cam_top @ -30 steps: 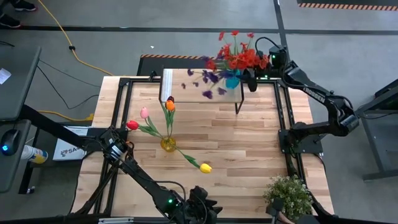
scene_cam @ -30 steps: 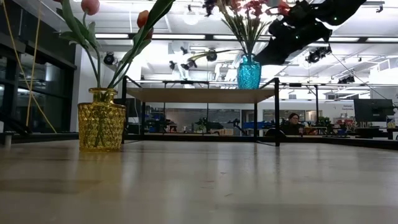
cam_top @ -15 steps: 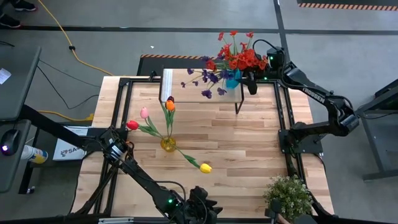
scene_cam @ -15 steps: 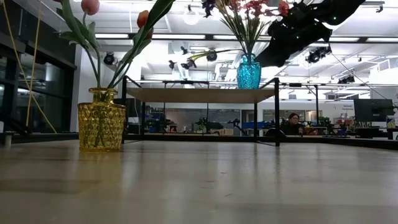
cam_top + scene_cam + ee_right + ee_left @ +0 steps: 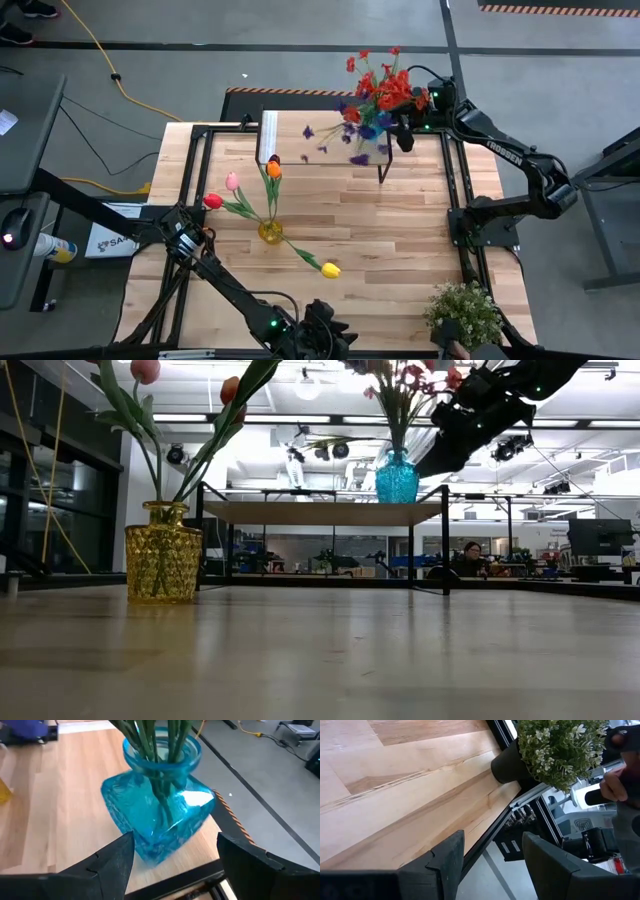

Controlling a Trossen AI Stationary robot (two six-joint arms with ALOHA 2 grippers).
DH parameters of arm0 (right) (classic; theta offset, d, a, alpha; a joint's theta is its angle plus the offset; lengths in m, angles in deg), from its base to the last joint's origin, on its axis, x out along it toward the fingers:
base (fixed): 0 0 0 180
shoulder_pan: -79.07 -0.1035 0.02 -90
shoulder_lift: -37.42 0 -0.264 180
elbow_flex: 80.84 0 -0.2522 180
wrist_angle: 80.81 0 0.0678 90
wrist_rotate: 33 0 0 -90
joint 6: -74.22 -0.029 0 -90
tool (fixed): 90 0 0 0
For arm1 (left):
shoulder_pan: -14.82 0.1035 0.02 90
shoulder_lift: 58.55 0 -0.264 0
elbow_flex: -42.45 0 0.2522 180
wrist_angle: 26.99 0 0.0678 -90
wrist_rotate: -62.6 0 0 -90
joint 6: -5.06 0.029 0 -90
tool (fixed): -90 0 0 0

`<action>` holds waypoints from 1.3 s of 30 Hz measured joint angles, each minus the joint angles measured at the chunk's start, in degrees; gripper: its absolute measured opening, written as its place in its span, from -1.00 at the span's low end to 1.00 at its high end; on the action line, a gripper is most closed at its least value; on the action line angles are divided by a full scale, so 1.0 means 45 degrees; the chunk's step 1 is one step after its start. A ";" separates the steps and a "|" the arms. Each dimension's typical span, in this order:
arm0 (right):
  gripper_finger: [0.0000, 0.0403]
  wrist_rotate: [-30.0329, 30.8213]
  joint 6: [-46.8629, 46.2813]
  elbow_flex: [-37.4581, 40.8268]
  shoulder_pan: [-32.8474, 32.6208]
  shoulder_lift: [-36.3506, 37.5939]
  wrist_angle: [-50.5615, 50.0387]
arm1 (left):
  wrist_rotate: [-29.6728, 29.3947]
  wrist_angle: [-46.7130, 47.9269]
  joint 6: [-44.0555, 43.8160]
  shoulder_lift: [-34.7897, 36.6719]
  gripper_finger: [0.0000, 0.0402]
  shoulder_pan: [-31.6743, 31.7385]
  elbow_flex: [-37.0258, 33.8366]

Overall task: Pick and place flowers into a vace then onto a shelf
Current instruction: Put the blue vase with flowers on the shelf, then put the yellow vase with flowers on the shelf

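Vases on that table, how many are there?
2. A yellow vase of tulips stands on the tabletop near the middle. A blue vase of red and purple flowers is on the shelf, tilted, just before the right end effector.

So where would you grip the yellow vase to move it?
Grip the yellow vase across its textured body, below the narrower neck, coming in level from the side. Its tulip stems splay outward from the mouth in the high view, so a descent from above would hit them. The left tool is open and parked near the table's front edge.
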 joint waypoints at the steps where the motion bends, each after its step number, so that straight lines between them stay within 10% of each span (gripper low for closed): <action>1: 0.36 0.0074 0.0007 0.0000 0.0000 0.0009 -0.0028 | 0.0000 0.0005 0.0000 0.0000 0.15 0.0000 0.0000; 23: 0.36 0.1010 0.0510 0.0005 0.1061 0.0818 -0.0418 | 0.0000 0.0005 0.0000 0.0000 0.15 0.0000 0.0000; 39: 0.36 0.4949 -0.0108 0.0005 0.2275 0.2820 -0.0319 | 0.0210 -0.0005 -0.0005 0.0000 0.15 -0.0005 0.0000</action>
